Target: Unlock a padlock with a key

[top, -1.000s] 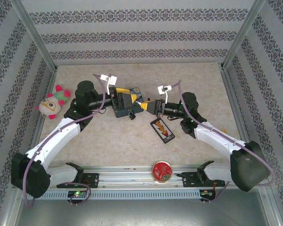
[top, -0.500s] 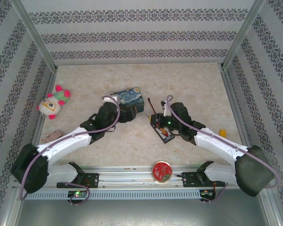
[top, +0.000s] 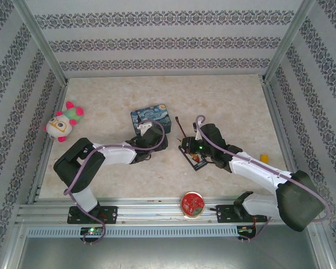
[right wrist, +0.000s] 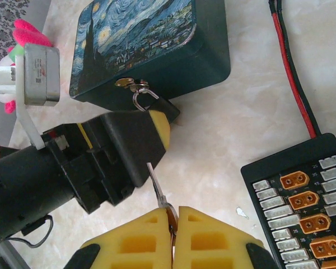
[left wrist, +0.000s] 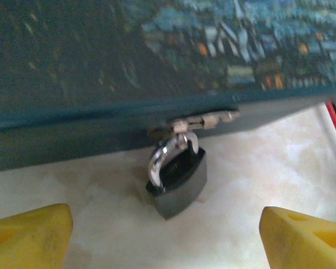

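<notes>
The padlock [left wrist: 176, 182], black with a silver shackle, hangs from the hasp on the near side of the blue painted tin [left wrist: 101, 67] and rests tilted on the table. My left gripper [left wrist: 168, 241] is low in front of it, open, with its yellow fingertips [left wrist: 28, 235] wide apart on either side and nothing between them. In the right wrist view, my right gripper [right wrist: 173, 216] is shut on the head of the thin grey key [right wrist: 159, 188], whose blade points toward the left gripper's finger and the padlock [right wrist: 157, 106]. From above, the left gripper [top: 152, 138] and right gripper [top: 185, 144] are close together by the tin [top: 150, 115].
A black connector board [right wrist: 302, 196] with a red-and-black wire [right wrist: 291, 67] lies just right of my right gripper. A plush toy [top: 63, 122] sits at the left wall and a round red tin [top: 191, 203] by the front rail. A small yellow item [top: 263, 158] lies at the right.
Both arms have come down from over the tin. The left arm has folded back and its gripper now sits low at the tin's near side. The right gripper still grips the key.
</notes>
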Motion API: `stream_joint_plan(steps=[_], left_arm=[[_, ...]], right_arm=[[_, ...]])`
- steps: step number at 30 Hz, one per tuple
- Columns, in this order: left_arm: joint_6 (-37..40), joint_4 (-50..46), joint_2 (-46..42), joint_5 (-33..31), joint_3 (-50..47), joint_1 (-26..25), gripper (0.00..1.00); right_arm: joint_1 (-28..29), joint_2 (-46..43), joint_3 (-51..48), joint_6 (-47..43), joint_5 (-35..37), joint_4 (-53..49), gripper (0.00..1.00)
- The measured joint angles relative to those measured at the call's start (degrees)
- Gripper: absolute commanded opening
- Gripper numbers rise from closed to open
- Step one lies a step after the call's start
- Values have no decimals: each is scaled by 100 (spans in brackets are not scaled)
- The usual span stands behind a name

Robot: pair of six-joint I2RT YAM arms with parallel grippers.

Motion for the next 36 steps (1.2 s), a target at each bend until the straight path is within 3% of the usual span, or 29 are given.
stream_joint_plan(steps=[10,17,23,36], left_arm=[[-57,-280,592,-962,785,-2,72],[-17,-535,935,-1298,1198,-2,71],[90,-654,1023,-1467,1279,-2,61],[334,-859,1528,-1436,1781,4,65]], right_arm=[[-160,0,-46,-9,-7,0,0],[-227,0,-46,-24,-24,2,0],[-247,0,-46,-24,-28,4,0],[-280,0,-46,-24,-55,46,0]])
